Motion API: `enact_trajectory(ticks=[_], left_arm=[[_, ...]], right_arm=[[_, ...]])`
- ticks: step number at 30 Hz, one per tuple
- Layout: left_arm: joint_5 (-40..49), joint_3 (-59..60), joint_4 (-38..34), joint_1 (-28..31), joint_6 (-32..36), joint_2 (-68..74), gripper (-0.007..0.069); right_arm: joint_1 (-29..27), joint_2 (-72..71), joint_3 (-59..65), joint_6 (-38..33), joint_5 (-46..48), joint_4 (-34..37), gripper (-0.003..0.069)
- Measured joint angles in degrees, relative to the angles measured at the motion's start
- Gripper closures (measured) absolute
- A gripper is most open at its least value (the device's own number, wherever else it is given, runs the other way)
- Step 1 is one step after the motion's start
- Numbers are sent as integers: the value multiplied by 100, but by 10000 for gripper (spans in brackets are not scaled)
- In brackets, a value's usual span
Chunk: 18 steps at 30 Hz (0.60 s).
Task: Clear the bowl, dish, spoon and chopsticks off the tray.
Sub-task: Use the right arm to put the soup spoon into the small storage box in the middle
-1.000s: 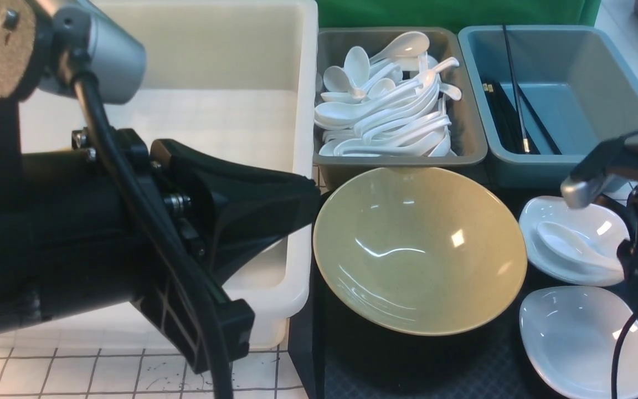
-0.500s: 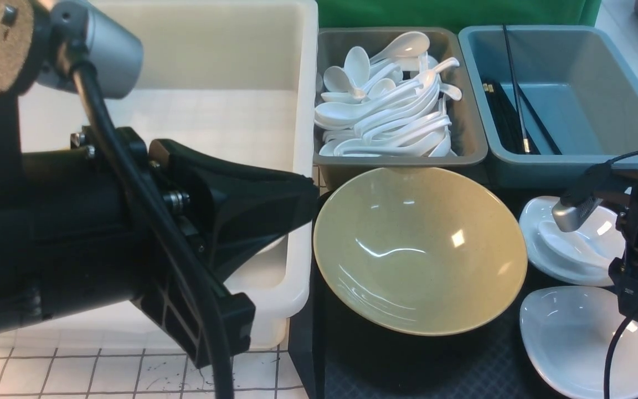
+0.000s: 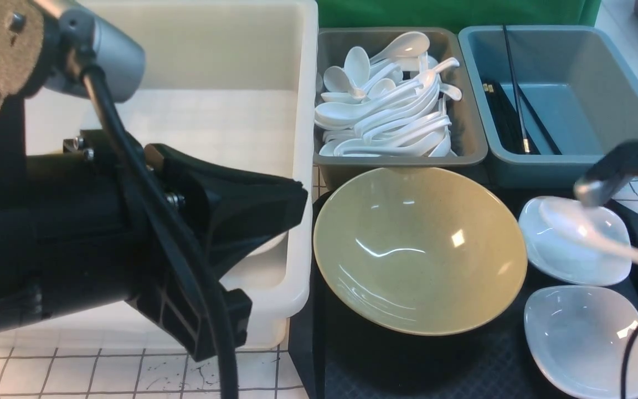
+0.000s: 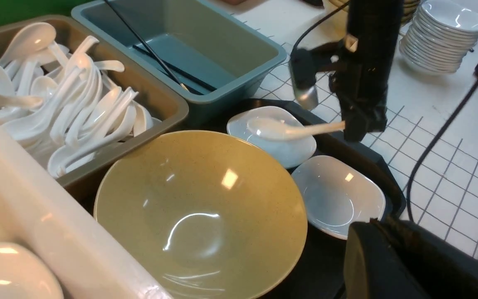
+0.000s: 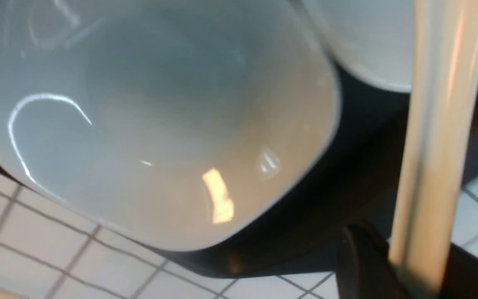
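A white surface [image 3: 103, 377] ruled with thin dark grid lines spreads underneath everything, scuffed with small black marks at the near left. Along the far side stands a flat green backdrop [image 3: 452, 12]. The light is bright and even.

The right claw [image 4: 349, 124] has dipped and closed on the handle of the small glossy white soup spoon [image 4: 282, 131] — a second ago its jaws stood wide. The spoon no longer lies in the far small white rounded-square dish [image 4: 288, 153] — it now hangs above it, blurred in the front view.
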Motion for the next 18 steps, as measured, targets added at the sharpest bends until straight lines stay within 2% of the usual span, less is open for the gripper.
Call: enact_trajectory(ticks=[4, 8, 11, 14, 15, 16, 18], left_arm=[[-40, 0, 67, 0, -29, 0, 625], [-43, 0, 390, 92, -347, 0, 625], [-43, 0, 1108, 518, -1181, 0, 625], [-43, 0, 1590, 898, -2009, 0, 625], [-43, 0, 1850, 1129, -2591, 0, 625], [-43, 0, 1963, 1226, -2881, 0, 625], [-37, 0, 2056, 1288, -3091, 0, 625]], right_arm=[[98, -634, -141, 583, 0, 409, 532], [517, -895, -644, 874, -188, 1169, 532], [949, -592, -1282, 885, -802, 1685, 532], [1269, -116, -1852, 885, -1258, 1878, 532], [1457, 346, -2301, 885, -1587, 1936, 532], [1540, 670, -2597, 885, -1782, 1962, 532], [1599, 1082, -2970, 894, -1977, 1982, 532]])
